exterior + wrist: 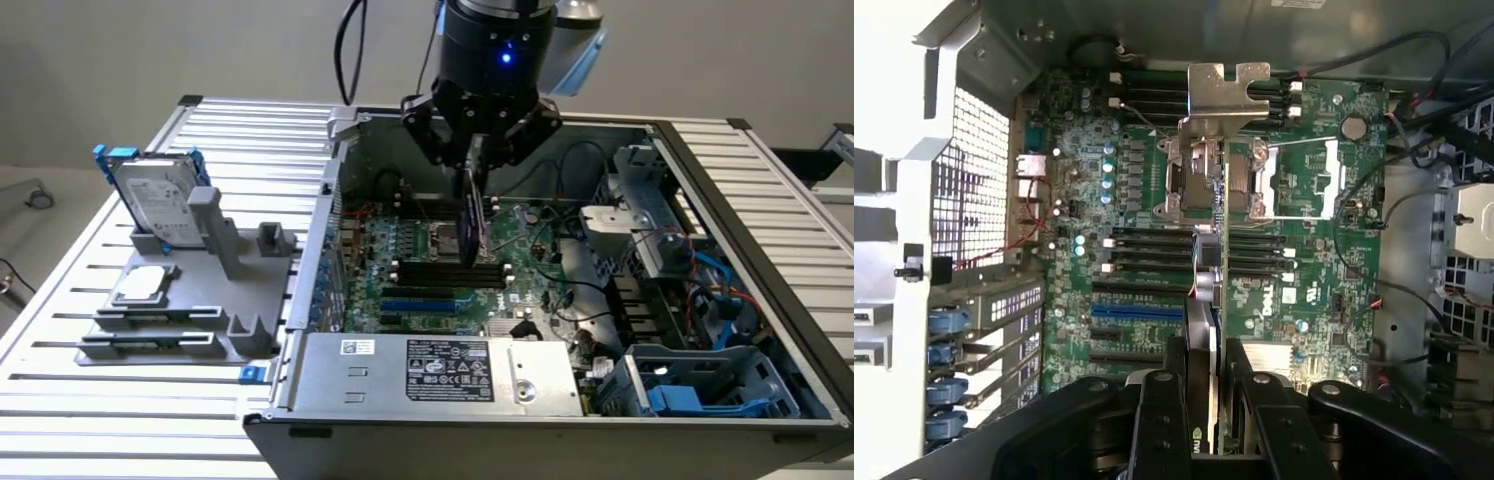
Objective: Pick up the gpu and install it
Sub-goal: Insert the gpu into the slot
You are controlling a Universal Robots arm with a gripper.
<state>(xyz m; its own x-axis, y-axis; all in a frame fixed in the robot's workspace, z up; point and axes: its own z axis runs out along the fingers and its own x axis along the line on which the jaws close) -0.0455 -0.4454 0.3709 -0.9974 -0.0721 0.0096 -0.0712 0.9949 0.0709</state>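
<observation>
The gpu (pixel 470 218) hangs edge-down, clamped between the jaws.

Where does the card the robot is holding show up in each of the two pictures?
Exterior view: the card hangs edge-on from the gripper, above the open computer's board.
Wrist view: the card runs edge-on from the gripper out over the board.
Shared landmark: the blue slot on the board.

The gpu (pixel 1216 265) showed a green edge and silver bracket. The tool (pixel 1204 400) was black, the motherboard (pixel 1314 300) green all over.
</observation>
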